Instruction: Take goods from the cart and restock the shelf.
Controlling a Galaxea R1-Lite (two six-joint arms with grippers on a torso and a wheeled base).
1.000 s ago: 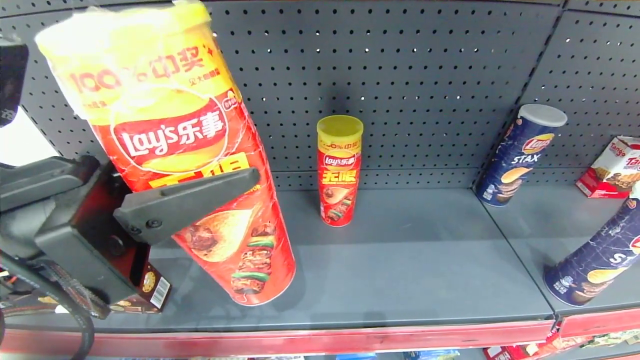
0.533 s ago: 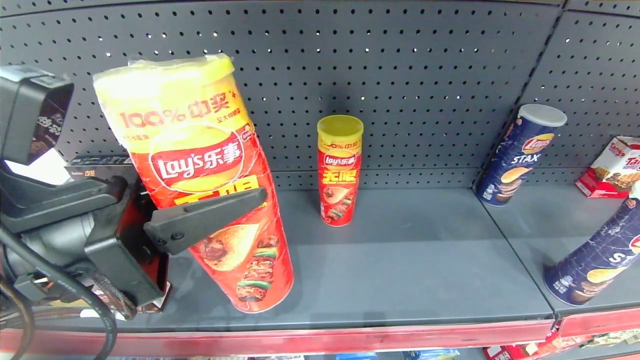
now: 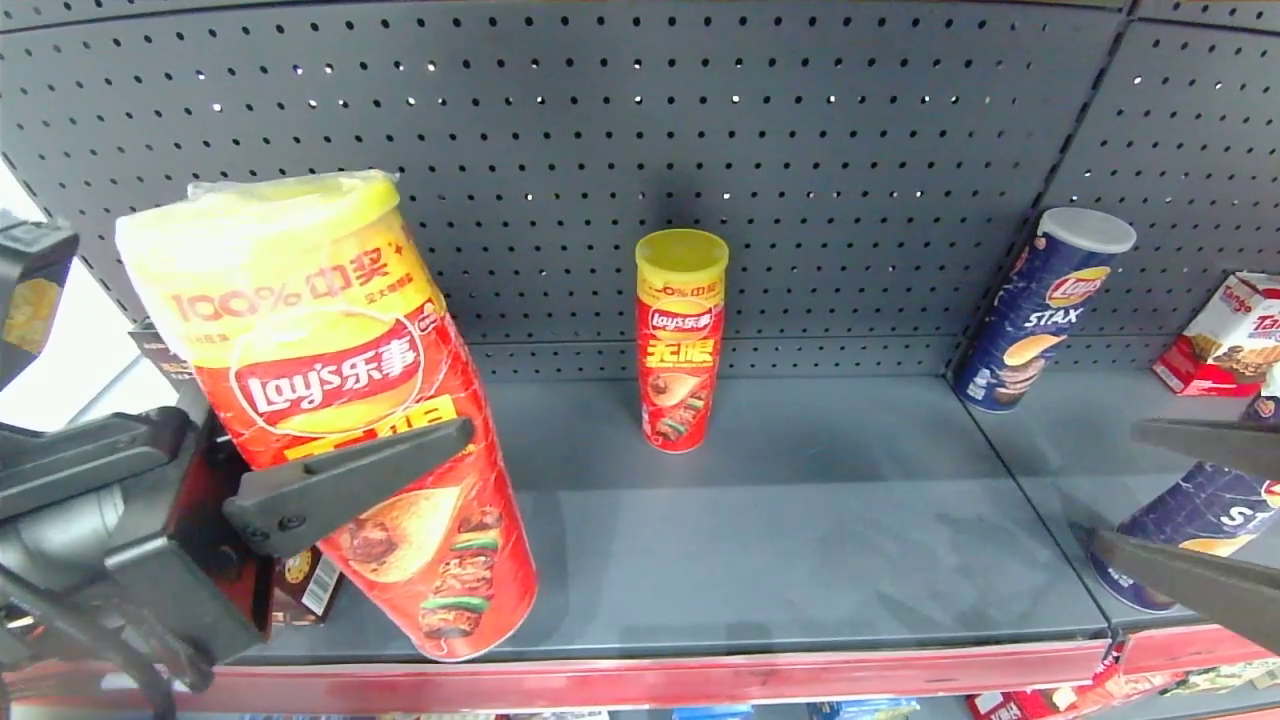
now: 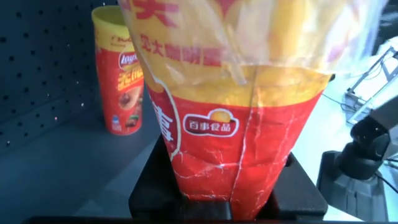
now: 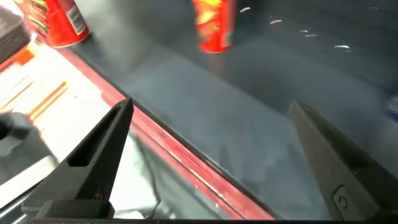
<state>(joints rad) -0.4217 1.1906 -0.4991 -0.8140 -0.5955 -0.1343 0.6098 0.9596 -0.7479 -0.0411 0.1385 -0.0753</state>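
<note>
A big red chip can with a yellow lid (image 3: 340,400) hangs tilted over the left front of the grey shelf (image 3: 800,540), its base by the front edge. My left gripper (image 3: 400,440) is shut on its middle; in the left wrist view the can (image 4: 242,124) rises straight out of the gripper (image 4: 230,193). A matching can (image 3: 681,340) stands upright at the back centre, also seen as the far can (image 4: 121,81). My right gripper (image 3: 1190,510) is open at the right edge, in front of a blue can (image 3: 1195,515). From its wrist, the right gripper (image 5: 211,106) hovers open over the shelf front.
Another blue can (image 3: 1040,310) stands near the pegboard (image 3: 800,150) at back right. A red-and-white biscuit box (image 3: 1215,335) lies at far right. A dark box (image 3: 305,585) sits behind the left gripper. A red strip (image 3: 700,675) runs along the shelf's front edge.
The left gripper has brought the held can down and to the left, toward the shelf's front edge. The right gripper's open fingers have come in at the right edge.
</note>
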